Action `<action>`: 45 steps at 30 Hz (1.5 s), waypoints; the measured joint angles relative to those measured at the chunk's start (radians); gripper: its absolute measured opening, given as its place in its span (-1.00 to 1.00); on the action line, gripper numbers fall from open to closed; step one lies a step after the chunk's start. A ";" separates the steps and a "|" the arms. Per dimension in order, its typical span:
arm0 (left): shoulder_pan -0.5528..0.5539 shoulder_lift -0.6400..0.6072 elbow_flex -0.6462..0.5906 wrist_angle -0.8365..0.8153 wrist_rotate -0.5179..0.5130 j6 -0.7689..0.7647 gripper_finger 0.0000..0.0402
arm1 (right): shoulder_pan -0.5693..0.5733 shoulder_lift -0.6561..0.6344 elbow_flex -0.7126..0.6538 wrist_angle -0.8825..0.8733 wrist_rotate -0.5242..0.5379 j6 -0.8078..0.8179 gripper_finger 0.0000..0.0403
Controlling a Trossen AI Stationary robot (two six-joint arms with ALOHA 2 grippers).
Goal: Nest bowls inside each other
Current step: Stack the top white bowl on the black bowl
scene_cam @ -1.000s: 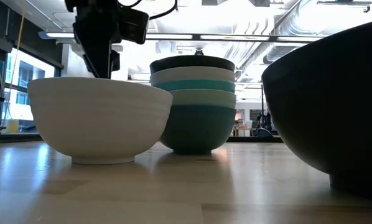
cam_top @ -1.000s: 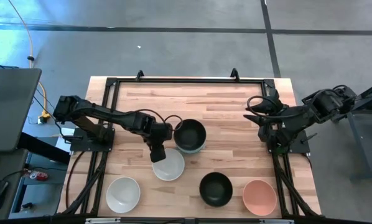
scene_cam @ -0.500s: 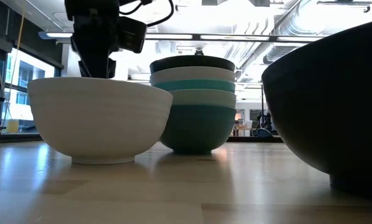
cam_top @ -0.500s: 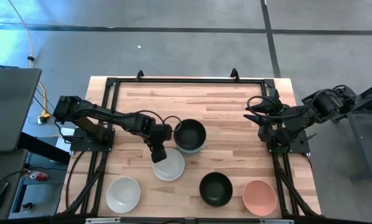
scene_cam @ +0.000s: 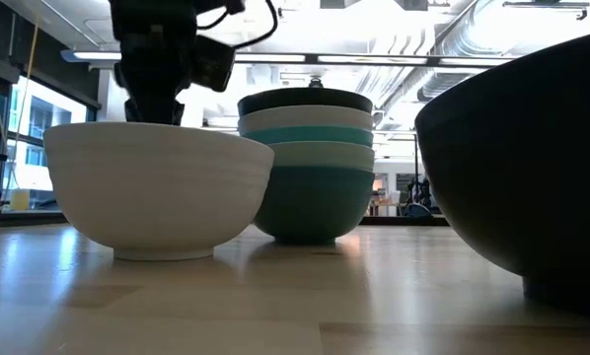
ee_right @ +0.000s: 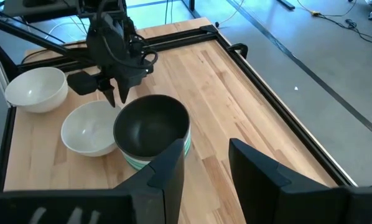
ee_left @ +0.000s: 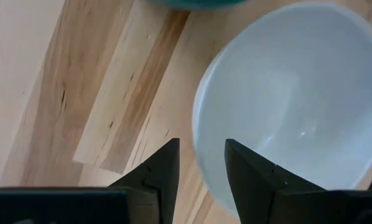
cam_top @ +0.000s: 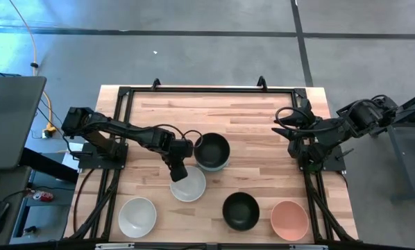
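Note:
A stack of several nested bowls [cam_top: 212, 151], black on top and teal at the bottom [scene_cam: 308, 163], stands mid-table. Just in front of it a white bowl [cam_top: 189, 186] rests on its base. My left gripper [ee_left: 201, 144] points down over that bowl's rim [ee_left: 197, 134] on the side toward the table's left. It is open, one finger outside the wall and one over the hollow, with a gap on either side of the rim. My right gripper [cam_top: 280, 119] waits open, raised at the table's right.
Along the near edge stand another white bowl [cam_top: 137, 217], a black bowl [cam_top: 241, 210] and a salmon-pink bowl [cam_top: 289, 219]. A black frame [cam_top: 207, 89] borders the wooden tabletop. Bare wood lies across the far half.
My left gripper has sunk a little toward the white bowl's rim and its wrist has rolled slightly. No bowl has moved.

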 joint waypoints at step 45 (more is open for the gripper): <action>0.024 0.056 0.001 0.011 0.033 0.046 -0.99 | 0.000 0.000 0.000 0.000 -0.012 0.019 -0.41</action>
